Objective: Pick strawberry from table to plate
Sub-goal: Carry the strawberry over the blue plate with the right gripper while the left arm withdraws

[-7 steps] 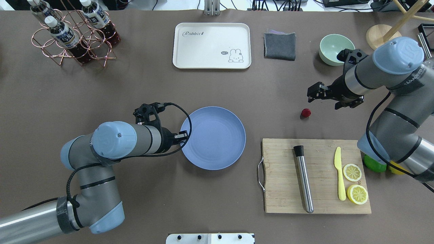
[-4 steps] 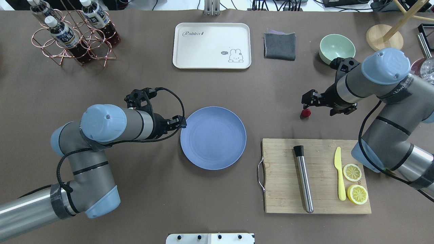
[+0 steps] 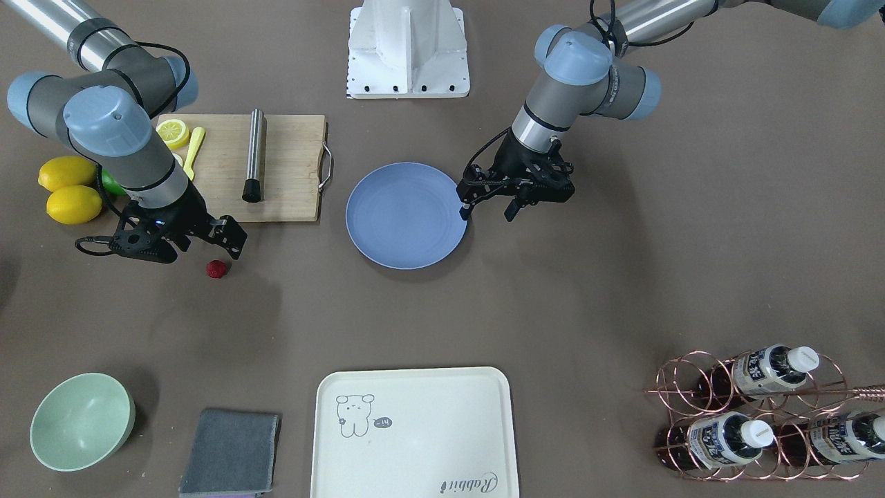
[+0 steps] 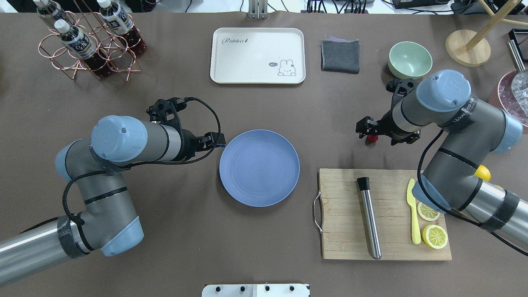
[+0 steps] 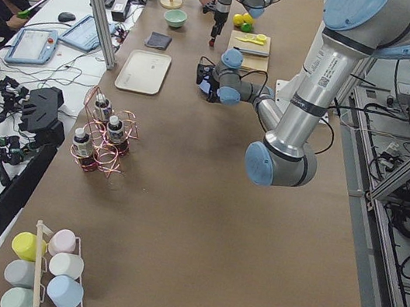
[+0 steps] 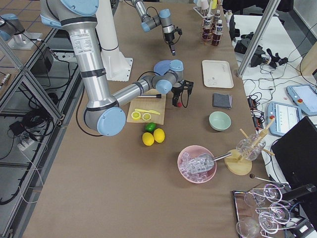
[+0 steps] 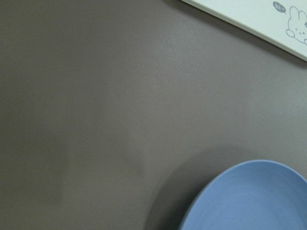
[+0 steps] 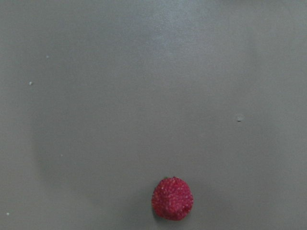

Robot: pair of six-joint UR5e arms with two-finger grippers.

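Grey-brown table; strawberry resting on it.

Table: plate, strawberry, cutting board, tray, bowl, cloth.

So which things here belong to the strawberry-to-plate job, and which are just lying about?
In the job: strawberry, blue plate, right gripper, table.
Lying about: cutting board, lemon slices, yellow knife, whole lemons, mint-green bowl, cream tray, grey cloth, bottle rack.

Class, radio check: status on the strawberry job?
Right pincer open, hovering at strawberry, not gripped. Left pincer open beside plate. Plate empty, nothing between.
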